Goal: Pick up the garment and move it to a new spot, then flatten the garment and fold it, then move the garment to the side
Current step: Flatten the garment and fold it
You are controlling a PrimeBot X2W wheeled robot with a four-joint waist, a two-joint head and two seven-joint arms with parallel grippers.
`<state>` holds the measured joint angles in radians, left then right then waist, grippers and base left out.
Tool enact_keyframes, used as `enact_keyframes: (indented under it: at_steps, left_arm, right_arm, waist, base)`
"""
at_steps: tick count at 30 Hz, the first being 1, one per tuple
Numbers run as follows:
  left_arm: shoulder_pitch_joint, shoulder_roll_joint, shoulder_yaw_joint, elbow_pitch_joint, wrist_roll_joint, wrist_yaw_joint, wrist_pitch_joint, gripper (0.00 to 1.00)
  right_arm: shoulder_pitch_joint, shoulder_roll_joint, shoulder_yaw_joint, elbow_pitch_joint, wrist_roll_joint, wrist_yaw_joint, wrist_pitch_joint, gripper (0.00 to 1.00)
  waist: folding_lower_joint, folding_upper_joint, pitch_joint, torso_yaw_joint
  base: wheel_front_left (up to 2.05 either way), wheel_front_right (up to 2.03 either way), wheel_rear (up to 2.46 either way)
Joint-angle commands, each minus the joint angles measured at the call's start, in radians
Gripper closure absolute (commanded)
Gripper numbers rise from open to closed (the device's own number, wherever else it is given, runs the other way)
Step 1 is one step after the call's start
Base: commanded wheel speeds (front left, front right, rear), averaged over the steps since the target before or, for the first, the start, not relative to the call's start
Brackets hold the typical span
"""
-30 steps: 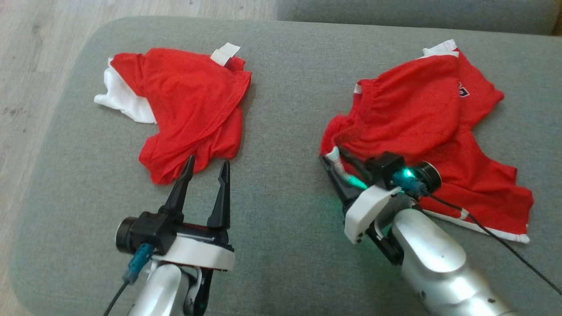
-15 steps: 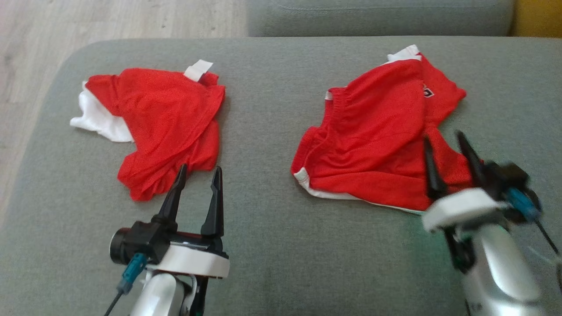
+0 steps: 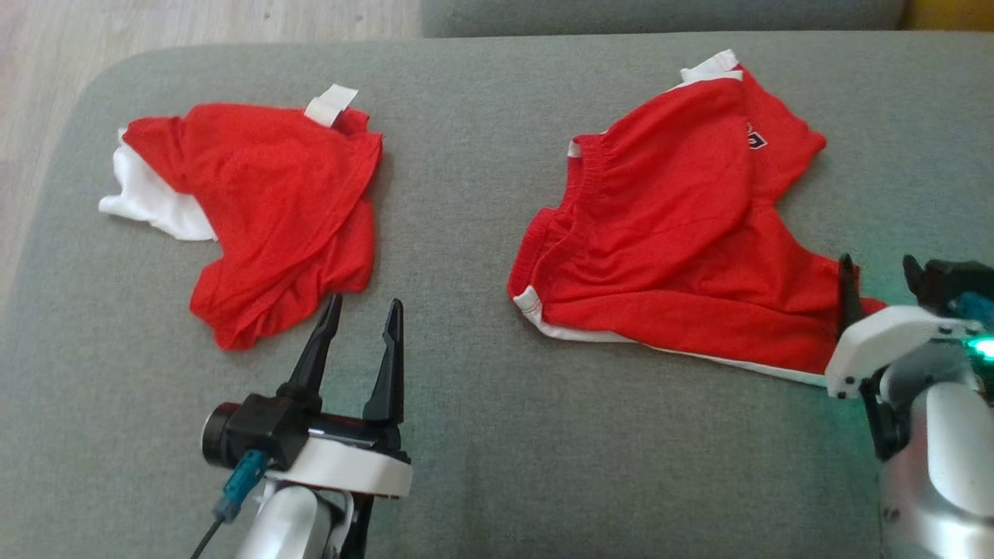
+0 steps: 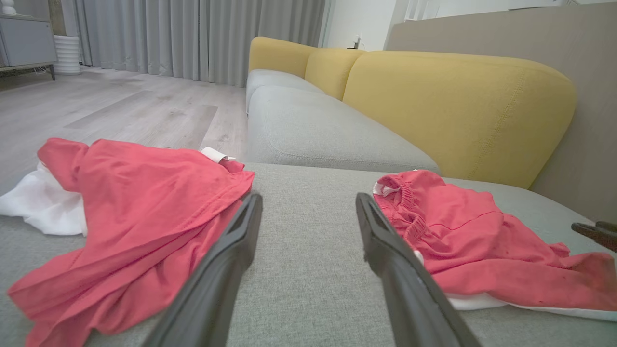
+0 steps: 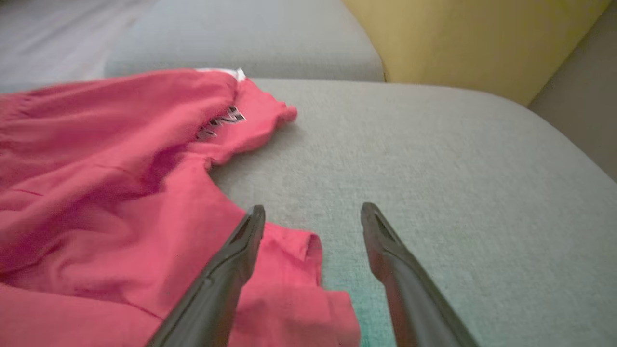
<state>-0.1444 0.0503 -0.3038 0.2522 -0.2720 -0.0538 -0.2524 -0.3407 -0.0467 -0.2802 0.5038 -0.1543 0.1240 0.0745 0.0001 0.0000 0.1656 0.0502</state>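
The right gripper [image 3: 877, 264] is cut off at the head view's edge; its 2 fingers are spread wide, empty, at the near right corner of the red shorts [image 3: 675, 248]. The left gripper [image 3: 365, 303] is held equally wide, empty. The shorts are laid crumpled on the grey cushion [image 3: 481, 435], their logo [image 5: 222, 120] blurred. Another red garment [image 3: 264, 210] is laid well apart, leftward.

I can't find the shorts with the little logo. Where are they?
In the head view the shorts lie on the cushion's right side, their near right corner by the right gripper; the other red garment lies to their left.
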Motion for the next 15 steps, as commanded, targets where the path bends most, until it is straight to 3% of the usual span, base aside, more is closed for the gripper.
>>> enact_keyframes:
  at_steps: [1,9,10,11,15]
  left_arm:
    - [-0.045,0.0,0.021,-0.028,0.005,-0.001,-0.009,0.0]
    - [-0.054,0.0,0.022,-0.023,0.003,-0.003,-0.009,0.0]
    - [-0.056,0.0,0.022,-0.024,0.002,-0.003,-0.009,0.0]
    - [-0.058,0.0,0.022,-0.024,0.001,-0.003,-0.009,0.0]
    - [-0.067,0.0,0.021,-0.027,-0.001,-0.002,-0.009,0.0]
  right_arm:
    - [-0.039,-0.004,0.016,-0.017,-0.018,0.007,0.023,0.0]
    - [-0.082,-0.028,-0.025,0.086,-0.109,0.007,0.158,0.0]
    - [-0.087,-0.029,-0.03,0.094,-0.111,0.007,0.166,0.46]
    - [-0.093,-0.031,-0.03,0.1,-0.115,0.007,0.169,1.0]
    - [-0.129,-0.055,-0.029,0.103,-0.129,0.007,0.156,1.0]
  waist:
    - [-0.0001,0.0,0.01,0.012]
    - [-0.0001,0.0,0.034,0.046]
    - [-0.0001,0.0,0.036,0.049]
    - [-0.0001,0.0,0.039,0.052]
    - [-0.0001,0.0,0.05,0.056]
  base:
    - [0.0,0.0,0.0]
    - [0.0,0.0,0.0]
    - [0.0,0.0,0.0]
    - [0.0,0.0,0.0]
    - [0.0,0.0,0.0]
